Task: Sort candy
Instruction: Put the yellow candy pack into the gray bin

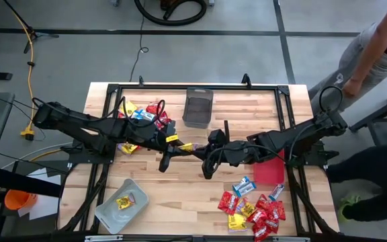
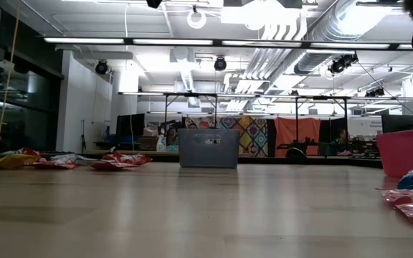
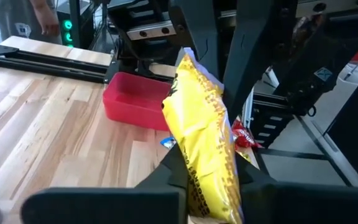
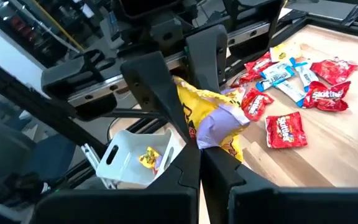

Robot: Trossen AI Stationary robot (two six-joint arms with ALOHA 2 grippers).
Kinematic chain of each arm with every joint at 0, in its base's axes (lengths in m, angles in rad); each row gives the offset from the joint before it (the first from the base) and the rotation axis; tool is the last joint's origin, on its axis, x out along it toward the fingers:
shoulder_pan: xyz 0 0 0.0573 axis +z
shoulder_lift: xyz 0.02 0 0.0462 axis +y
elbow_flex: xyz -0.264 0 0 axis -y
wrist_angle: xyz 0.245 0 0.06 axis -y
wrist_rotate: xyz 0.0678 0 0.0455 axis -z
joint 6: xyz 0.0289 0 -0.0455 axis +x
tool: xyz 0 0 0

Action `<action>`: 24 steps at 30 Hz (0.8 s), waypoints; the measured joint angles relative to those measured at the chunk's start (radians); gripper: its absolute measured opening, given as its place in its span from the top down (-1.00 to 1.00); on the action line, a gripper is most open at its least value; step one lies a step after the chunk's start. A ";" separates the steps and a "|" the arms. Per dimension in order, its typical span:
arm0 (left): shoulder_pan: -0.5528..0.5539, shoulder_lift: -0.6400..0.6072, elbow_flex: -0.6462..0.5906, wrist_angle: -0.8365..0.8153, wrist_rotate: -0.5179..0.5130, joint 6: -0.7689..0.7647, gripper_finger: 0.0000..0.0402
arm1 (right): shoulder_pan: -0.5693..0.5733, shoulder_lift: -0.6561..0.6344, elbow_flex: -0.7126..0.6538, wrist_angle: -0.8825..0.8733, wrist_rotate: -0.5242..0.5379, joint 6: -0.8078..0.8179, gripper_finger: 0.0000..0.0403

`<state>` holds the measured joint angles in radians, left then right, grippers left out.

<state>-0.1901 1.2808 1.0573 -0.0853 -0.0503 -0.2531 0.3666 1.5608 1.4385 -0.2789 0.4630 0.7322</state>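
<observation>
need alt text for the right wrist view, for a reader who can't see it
A yellow candy packet is pinched at once by the right gripper and by the left gripper reaching in from the far side. Behind it, on the wooden table, lie red candy packets and blue-and-white candy packets, and a clear grey bin holds one yellow packet.

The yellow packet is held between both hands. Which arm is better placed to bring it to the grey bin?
Left. The grey bin lies on the left arm's side of the table, and the left hand grips the yellow packet. The right hand would probably have to reach across.
</observation>
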 joint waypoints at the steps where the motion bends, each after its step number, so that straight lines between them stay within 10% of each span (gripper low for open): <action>1: 0.000 0.000 0.000 0.000 0.001 -0.002 0.91 | 0.000 0.000 0.000 0.001 -0.001 0.000 1.00; 7: -0.003 0.000 0.000 0.000 -0.003 -0.003 0.87 | -0.004 0.000 0.000 0.008 -0.017 0.052 0.89; 14: -0.002 -0.001 0.002 0.007 -0.008 -0.005 0.91 | -0.007 0.000 0.042 -0.013 -0.050 -0.014 0.27; 24: 0.001 -0.097 0.000 -0.221 -0.011 -0.004 0.90 | -0.027 -0.002 0.248 -0.408 -0.081 -0.108 -0.26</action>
<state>-0.1890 1.1839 1.0570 -0.3064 -0.0608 -0.2570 0.3401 1.5585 1.6861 -0.6872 0.3822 0.6242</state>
